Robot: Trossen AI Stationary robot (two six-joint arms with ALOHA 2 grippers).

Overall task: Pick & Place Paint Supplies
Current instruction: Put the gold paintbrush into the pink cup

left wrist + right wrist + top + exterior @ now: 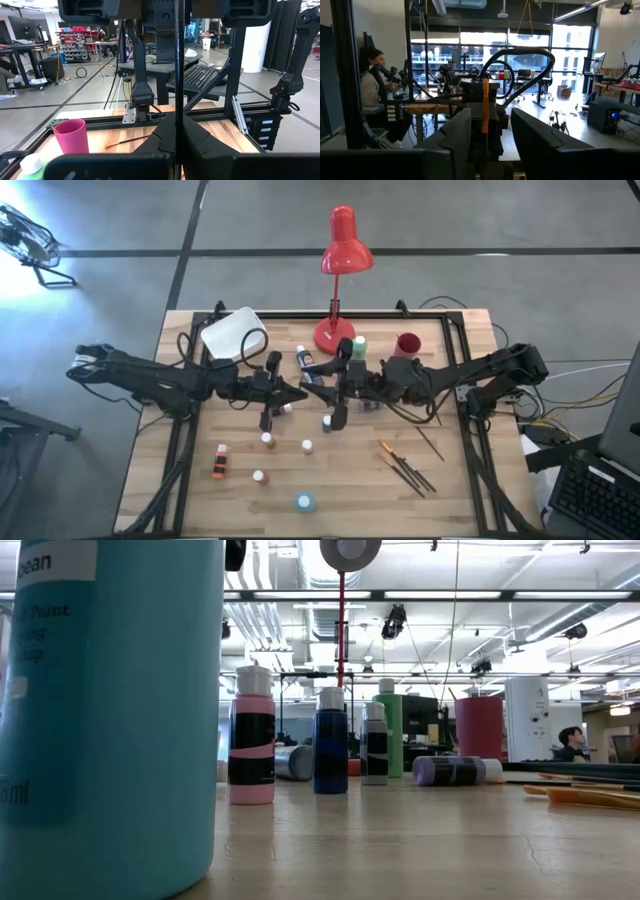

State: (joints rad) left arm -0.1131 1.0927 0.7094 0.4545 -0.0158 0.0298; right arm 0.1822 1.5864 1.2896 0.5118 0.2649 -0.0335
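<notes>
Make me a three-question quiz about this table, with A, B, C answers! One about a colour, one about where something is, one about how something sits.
1. What colour is the cup? A blue. B red. C yellow.
2. Where are most of the brushes? A in the cup. B flat on the table. C on the floor.
3. How is the purple bottle sitting? A upright. B stacked on another bottle. C on its side.

Answers: 1 B, it shows red from above. 2 B, most lie loose on the wood on the right side. 3 C, the low view shows it lying with its cap pointing sideways.
</notes>
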